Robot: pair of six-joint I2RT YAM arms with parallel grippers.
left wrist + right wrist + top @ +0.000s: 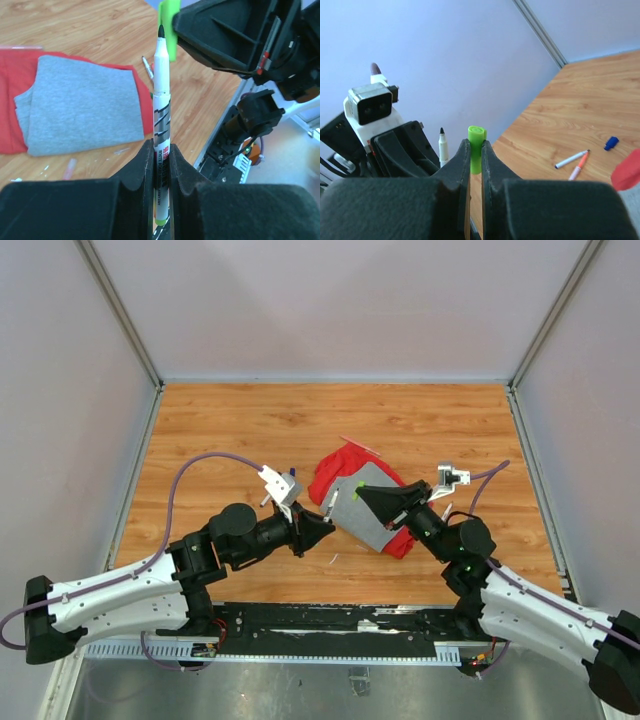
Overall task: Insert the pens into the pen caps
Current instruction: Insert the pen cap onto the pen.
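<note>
- The left gripper [161,150] was clamped narrowly on a green-ended pen [161,95]. It held the pen in the air just beside the left edge of the red-and-grey cloth [85,105], with the dark tip bare.
- The right gripper [475,150] was pinched shut on a green cap [477,136], above the grey part of that same cloth.
- The pen tip and cap were close but apart, so this pair looked not yet joined.
- A white pen [571,160], an orange pen [577,168] and a blue cap [611,143] lay loose near the cloth, seemingly uncapped.

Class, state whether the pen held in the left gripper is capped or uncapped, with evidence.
Uncapped: the pen shows a bare black tip, and the green cap sits apart, clamped in the right gripper.
</note>
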